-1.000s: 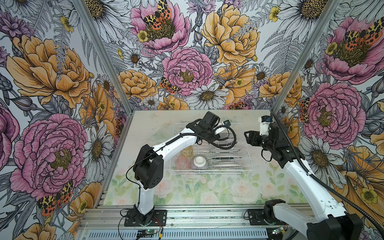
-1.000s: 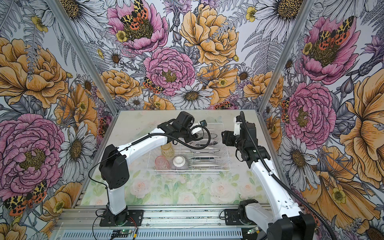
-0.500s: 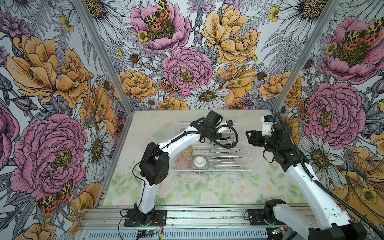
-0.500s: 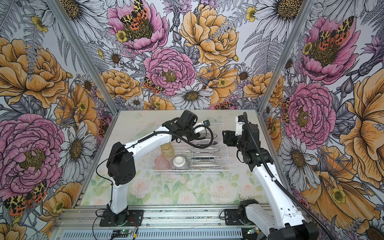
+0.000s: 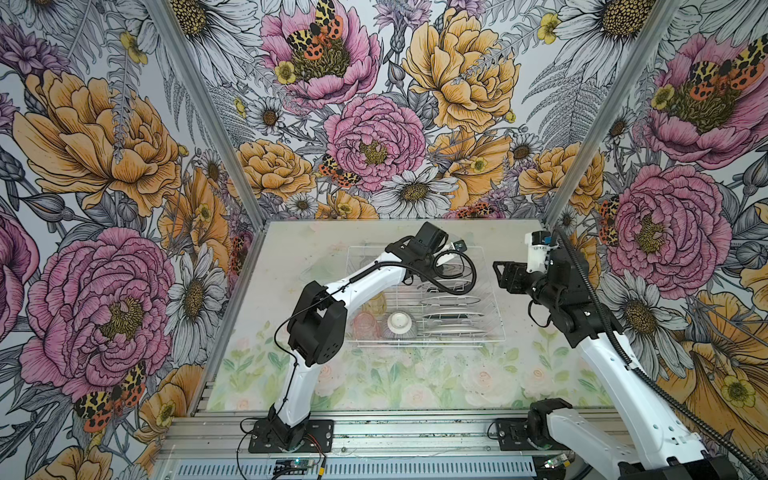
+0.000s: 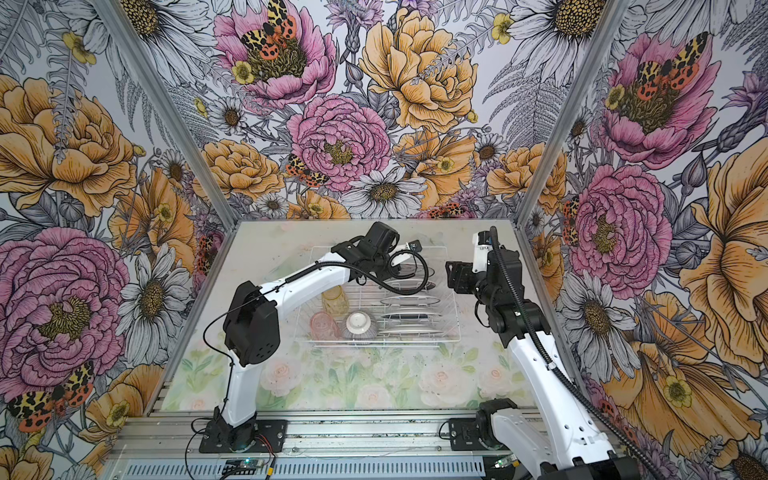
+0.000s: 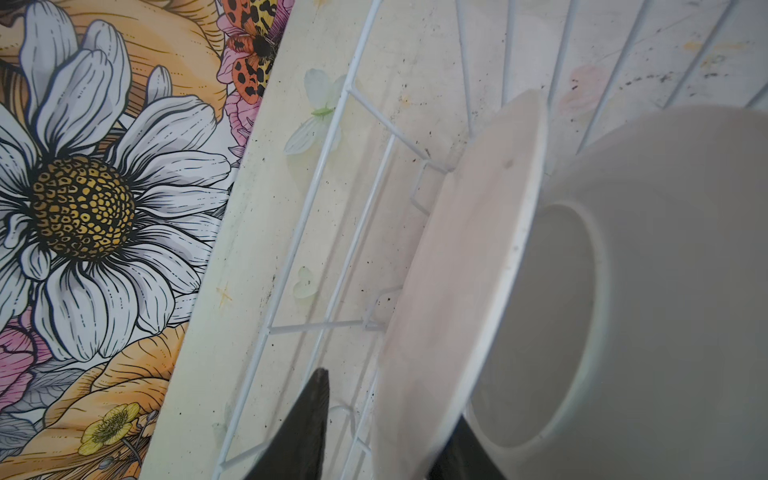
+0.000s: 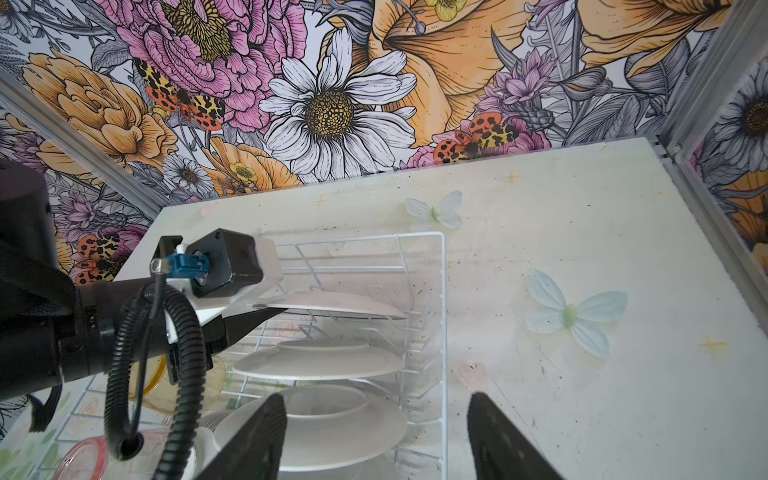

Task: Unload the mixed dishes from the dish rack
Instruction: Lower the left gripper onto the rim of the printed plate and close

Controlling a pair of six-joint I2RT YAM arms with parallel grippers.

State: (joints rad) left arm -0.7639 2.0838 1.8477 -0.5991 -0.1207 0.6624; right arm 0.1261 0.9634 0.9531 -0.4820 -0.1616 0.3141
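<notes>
Left gripper (image 7: 390, 399) straddles the rim of the end plate (image 8: 332, 305), not yet pinching; a shallow bite could drop it onto the dish rack (image 8: 442, 291). Right gripper (image 8: 376, 397) gapes empty.

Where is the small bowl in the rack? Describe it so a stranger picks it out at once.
Start at the white wire dish rack in the middle of the table. Along its near edge, the bowl sits between the pink tumbler and the row of upright plates. It alone shows a round white foot on top, above finely striped sides.
</notes>
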